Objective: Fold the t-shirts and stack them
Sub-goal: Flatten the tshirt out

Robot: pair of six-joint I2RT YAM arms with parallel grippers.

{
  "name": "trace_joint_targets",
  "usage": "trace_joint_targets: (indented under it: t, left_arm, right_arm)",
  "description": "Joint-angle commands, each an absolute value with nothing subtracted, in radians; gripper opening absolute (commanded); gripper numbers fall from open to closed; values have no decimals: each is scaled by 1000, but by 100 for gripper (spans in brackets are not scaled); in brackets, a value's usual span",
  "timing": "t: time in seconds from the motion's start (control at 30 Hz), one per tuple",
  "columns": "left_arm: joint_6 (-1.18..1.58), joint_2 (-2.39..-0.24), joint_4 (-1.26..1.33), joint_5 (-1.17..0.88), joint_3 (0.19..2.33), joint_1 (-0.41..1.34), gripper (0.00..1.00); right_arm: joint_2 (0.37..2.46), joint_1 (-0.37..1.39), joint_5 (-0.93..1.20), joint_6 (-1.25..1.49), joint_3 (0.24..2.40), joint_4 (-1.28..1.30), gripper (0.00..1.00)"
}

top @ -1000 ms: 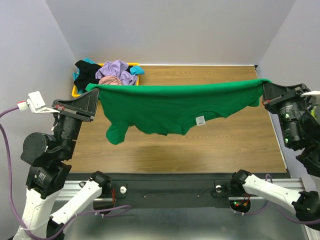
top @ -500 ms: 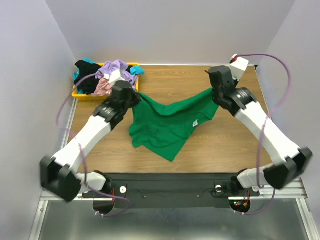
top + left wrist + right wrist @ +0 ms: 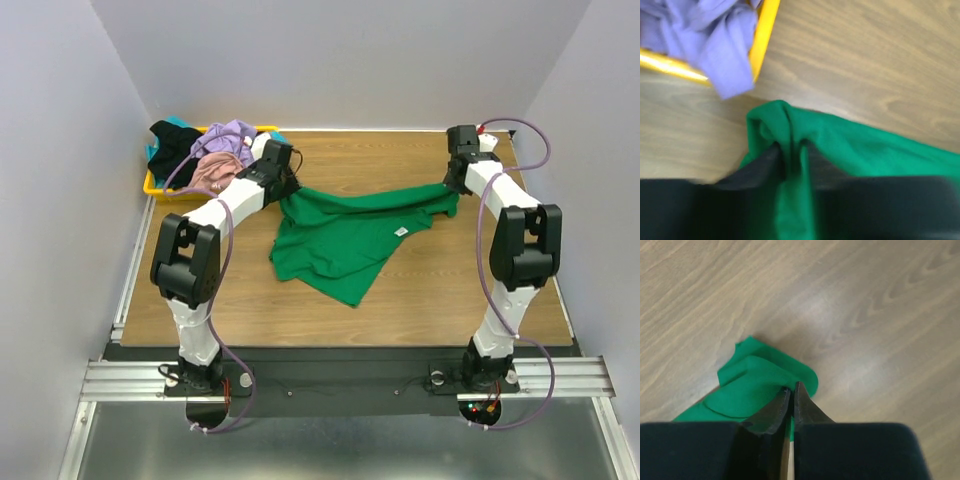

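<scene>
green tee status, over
Left claw opening on green tee corner. Right claw shut on opposite corner. Tee bunched on table. Yellow tray just beyond left claw.

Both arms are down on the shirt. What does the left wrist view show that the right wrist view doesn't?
Only the left wrist view: a corner of the yellow tray, with a lavender t-shirt drooping over its rim, close to the green cloth. Only the right wrist view: a rounded end of cloth lying on the wood just beyond the fingertips. Both: the green t-shirt at that arm's own gripper, the left gripper opening and the right gripper shut, over the wooden table.
</scene>
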State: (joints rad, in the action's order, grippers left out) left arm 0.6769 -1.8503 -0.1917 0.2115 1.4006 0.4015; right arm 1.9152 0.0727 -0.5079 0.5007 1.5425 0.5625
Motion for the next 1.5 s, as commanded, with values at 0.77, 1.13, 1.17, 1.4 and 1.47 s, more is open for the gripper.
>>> trace_joint_targets:
  t: [0.77,1.13,1.17,1.4,1.47]
  left_arm:
    - [824,-1173,-40,43,557,453,93]
    - [802,-1357,40,5,581,454,45]
    - [796,-1364,38,5,581,454,42]
    - [790,-1324,28,-71,548,454,0]
    - [792,-1260,18,-89,540,456,0]
  right_arm:
    - [1433,60,52,459,936,307,96]
    - [1520,60,5,482,925,301,96]
    - [1525,58,-20,482,928,301,96]
    - [1543,60,-15,486,917,302,95]
    - [1528,64,27,480,902,302,93]
